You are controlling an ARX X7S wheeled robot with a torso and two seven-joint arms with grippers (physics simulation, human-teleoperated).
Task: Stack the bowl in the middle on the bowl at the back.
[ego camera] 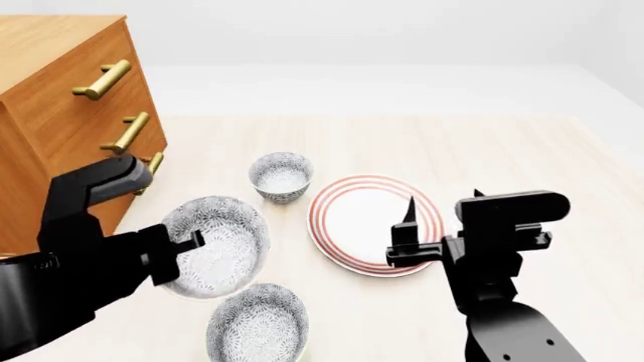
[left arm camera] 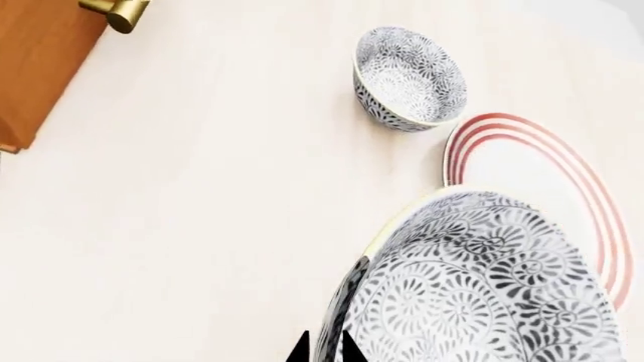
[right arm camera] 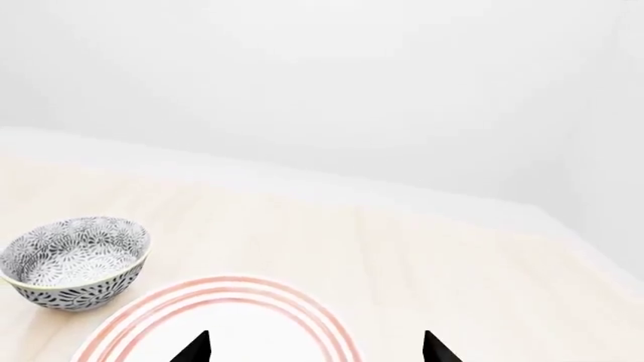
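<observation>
Left gripper (ego camera: 191, 245): closed on the rim of the middle bowl (ego camera: 213, 246), holding it lifted and tilted above the table (ego camera: 483, 151), beside the red-ringed plate (ego camera: 375, 222).
Back bowl (ego camera: 280, 176): upright on the table, just beyond the held bowl, near the plate's far-left edge and clear of it.
Third bowl (ego camera: 258, 326): upright at the near edge.
Right gripper (right arm camera: 314, 348): open and empty, hanging over the plate.
Wooden drawer cabinet (ego camera: 60, 105): brass handles, far left.
</observation>
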